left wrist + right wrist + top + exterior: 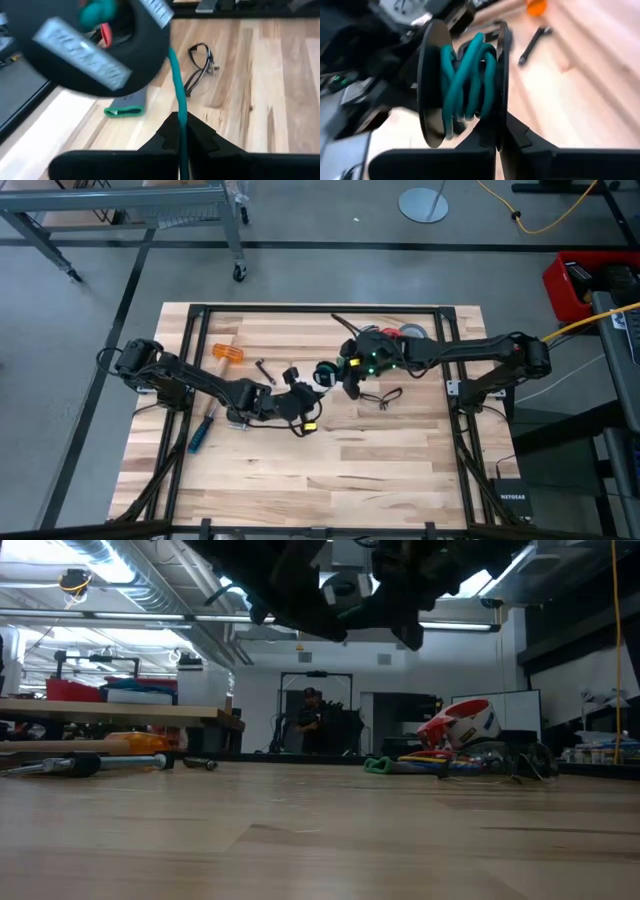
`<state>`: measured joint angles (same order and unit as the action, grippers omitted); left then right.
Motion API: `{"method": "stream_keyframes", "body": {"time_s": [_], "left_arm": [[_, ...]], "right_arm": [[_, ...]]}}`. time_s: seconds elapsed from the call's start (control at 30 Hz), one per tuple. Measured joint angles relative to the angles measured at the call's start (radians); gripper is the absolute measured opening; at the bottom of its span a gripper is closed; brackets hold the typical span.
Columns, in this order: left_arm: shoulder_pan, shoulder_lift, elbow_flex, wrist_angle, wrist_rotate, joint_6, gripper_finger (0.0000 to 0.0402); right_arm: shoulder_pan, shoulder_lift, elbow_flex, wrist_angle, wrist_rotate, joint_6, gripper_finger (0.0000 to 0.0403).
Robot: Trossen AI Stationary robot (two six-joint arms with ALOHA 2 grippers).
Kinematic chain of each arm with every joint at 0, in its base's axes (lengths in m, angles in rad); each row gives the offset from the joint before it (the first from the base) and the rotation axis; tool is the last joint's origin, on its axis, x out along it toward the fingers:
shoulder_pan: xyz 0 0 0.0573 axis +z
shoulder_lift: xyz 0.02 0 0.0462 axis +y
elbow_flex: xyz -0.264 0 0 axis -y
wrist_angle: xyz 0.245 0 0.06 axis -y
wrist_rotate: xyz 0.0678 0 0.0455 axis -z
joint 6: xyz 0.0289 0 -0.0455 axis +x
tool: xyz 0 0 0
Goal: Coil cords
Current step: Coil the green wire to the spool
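Note:
The dark teal-green cord (470, 80) is wound in several turns on a black reel (90, 45) with two flat round sides. The reel shows in the high view (325, 372) above the table's middle, between both grippers. My right gripper (499, 135) is shut on the reel. My left gripper (181, 137) is shut on the cord's free stretch, just on the reel's left and near side (303, 383). A pair of black-framed glasses (200, 62) lies on the table, to the right of the reel (380, 395); no gripper touches it. My left gripper pinches the teal cord's free stretch (178, 107) between its two fingertips, a short way from the reel. The cord runs straight from the fingers up to the reel, along the fingers, clear of the table. My right gripper pinches one flat round side of the reel at its rim (502, 107) between its two fingers. The reel is lifted clear of the table, its flat sides standing upright in the wrist view, the teal coil between them.
An orange-handled tool (227, 353), a blue screwdriver (200, 435) and a small black tool (265, 368) lie on the table's left half. Red and grey tape rolls (410, 332) sit at the far edge. A green-edged grey piece (125, 107) lies under the reel.

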<state>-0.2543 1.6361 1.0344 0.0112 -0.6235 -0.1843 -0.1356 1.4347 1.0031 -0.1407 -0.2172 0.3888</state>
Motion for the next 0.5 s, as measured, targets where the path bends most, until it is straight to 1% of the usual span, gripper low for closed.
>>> {"method": "stream_keyframes", "body": {"time_s": [0.13,0.27,0.5], "left_arm": [[0.0,0.0,0.0,-0.005,0.002,0.01,0.0007],[0.001,0.0,0.0,-0.008,0.001,0.01,0.0023],[0.001,0.0,0.0,-0.007,0.001,0.007,0.0045]], "right_arm": [[-0.003,-0.004,0.0,-0.032,-0.144,-0.022,0.0003],[-0.003,-0.004,0.0,-0.072,-0.242,-0.03,0.0003],[-0.003,-0.004,0.0,-0.158,-0.308,-0.059,0.0003]]}}
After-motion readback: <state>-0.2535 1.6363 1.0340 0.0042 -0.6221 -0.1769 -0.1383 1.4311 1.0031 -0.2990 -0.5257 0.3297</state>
